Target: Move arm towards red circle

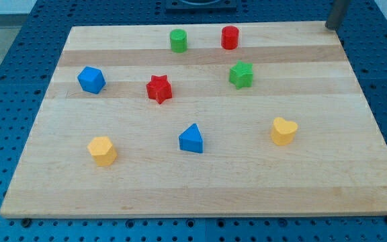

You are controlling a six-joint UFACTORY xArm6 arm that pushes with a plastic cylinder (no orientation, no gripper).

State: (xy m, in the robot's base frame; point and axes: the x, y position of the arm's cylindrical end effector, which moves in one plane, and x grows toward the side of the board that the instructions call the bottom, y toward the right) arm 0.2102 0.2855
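My tip (329, 27) stood far to the view's right of the red plastic cylinder (230, 37) on the wooden desk (200, 181); the approach looked barely begun, next a leftward slide. I had a hand.
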